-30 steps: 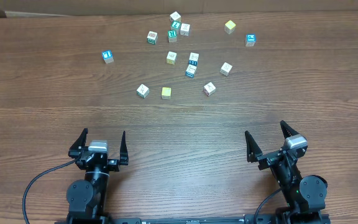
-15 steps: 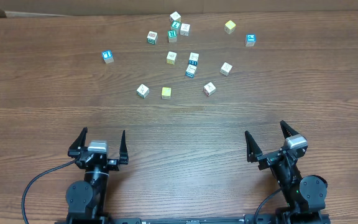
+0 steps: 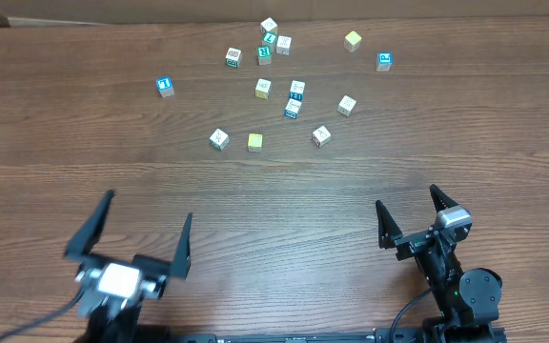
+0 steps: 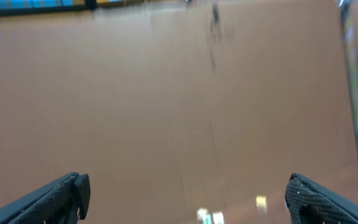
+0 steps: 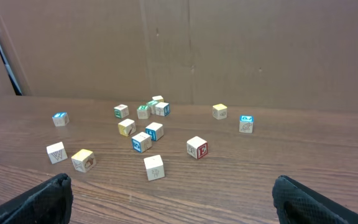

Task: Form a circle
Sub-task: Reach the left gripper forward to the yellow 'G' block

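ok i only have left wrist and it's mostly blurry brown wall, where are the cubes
Observer: The cubes lie scattered across the far half of the table, well ahead of the left gripper.
Operator: do they make a ring yet
Observer: No, they sit loose and mostly apart, with no ring shape anywhere.
Operator: which is closest to the right arm
Observer: A whitish cube with a red mark, ahead and left of the open right gripper.

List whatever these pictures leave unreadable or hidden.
Left wrist view: blur smears everything; the cubes low in frame are shapeless blobs.
Overhead: the prints on the cubes are too small to read.
Overhead: the left hand is blurred, and its base runs off the bottom edge.
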Robot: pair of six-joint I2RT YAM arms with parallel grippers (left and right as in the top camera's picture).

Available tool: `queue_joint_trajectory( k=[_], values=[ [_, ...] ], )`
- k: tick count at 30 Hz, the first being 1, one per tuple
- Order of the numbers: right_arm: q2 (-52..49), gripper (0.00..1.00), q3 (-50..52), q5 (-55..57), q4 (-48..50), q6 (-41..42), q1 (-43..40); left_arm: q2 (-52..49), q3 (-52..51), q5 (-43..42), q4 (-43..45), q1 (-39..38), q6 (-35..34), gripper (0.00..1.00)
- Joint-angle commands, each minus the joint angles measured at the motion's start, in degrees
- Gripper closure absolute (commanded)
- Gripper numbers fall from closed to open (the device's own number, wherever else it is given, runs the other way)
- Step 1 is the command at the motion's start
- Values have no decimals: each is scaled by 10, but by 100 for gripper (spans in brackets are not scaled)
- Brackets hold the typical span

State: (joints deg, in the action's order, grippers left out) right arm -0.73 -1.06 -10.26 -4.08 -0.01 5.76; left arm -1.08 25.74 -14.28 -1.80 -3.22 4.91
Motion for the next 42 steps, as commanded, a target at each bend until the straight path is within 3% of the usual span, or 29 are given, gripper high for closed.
queue_joint_trajectory(
  k=[1,12,20,29,34,42],
  values=[
    [6,0,6,2,3,-1,3,-27,75,-17,-8,4,7,1],
    [6,0,6,2,3,-1,3,-242,367,-76,-155,4,-5,0],
    [6,0,6,2,3,-1,3,-489,651,-138,-384,4,-6,0],
    [6,0,6,2,3,-1,3,-779,958,-139,-643,4,-5,0],
    [6,0,6,1,3,-1,3,-896,1013,-148,-734,4,-6,0],
    [6,0,6,2,3,-1,3,-996,1012,-184,-749,4,-7,0]
  ],
)
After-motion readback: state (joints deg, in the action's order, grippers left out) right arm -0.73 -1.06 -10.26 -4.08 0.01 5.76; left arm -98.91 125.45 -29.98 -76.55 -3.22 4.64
